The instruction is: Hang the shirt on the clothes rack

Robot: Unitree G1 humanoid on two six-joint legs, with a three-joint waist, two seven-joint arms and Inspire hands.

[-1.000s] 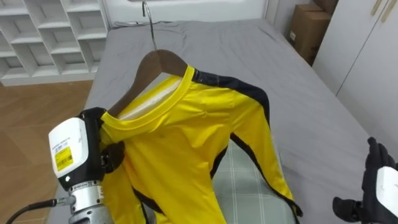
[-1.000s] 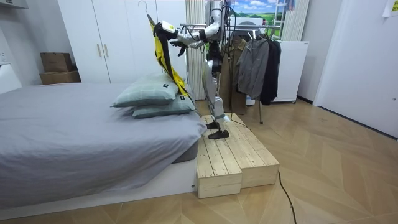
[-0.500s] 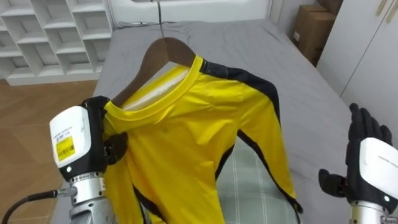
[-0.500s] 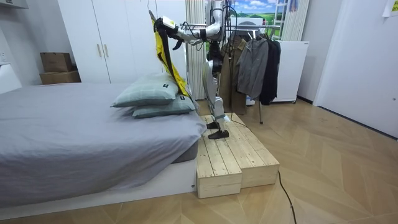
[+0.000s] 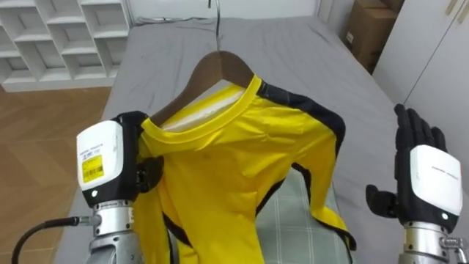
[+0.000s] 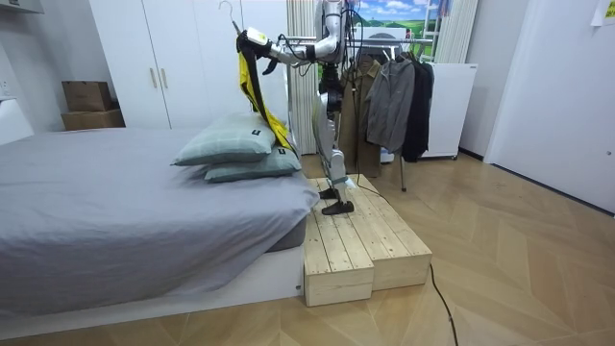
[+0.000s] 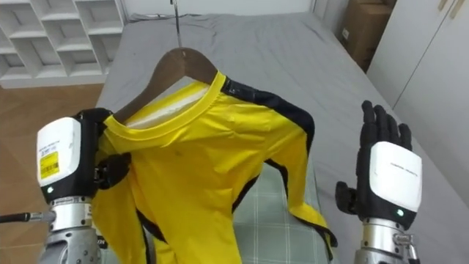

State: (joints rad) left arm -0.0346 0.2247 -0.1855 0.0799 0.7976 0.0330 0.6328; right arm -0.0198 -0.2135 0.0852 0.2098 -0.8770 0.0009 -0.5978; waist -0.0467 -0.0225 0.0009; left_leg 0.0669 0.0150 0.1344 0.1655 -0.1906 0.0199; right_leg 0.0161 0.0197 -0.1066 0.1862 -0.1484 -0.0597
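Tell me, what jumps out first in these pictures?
A bright yellow shirt on a wooden hanger, held up over the grey bed by the robot's left hand gripping its shoulder. The right hand hovers open beside it, fingers straight up.

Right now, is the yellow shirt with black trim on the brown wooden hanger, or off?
On. The yellow shirt hangs on the brown wooden hanger, collar around its shoulders.

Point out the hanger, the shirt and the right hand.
hanger (image 5: pixel 207 67), left eye view, its wooden shoulder
shirt (image 5: pixel 234 161), left eye view, the chest
right hand (image 5: pixel 430 176), left eye view, its back
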